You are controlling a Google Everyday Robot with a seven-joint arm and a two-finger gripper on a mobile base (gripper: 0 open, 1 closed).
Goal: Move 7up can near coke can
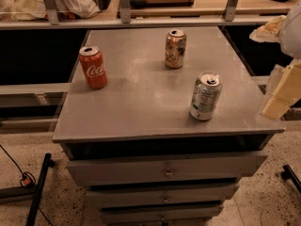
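So the silver-white 7up can with green markings (205, 96) is standing upright on the flat grey top of a metal drawer cabinet (141, 112), toward the front right part, not far from the front edge. The red-orange coke can with the white script (92, 67) is also upright, way over by the left edge and well apart from it. A brownish-orange patterned can (175, 48) stands further back, roughly between the two. The robot's cream-coloured gripper (281, 95) pokes in at the right edge of the shot, just past the cabinet's right side, near the 7up can but not touching it. It's fully open. Three grey drawers (164, 172) sit below the top.
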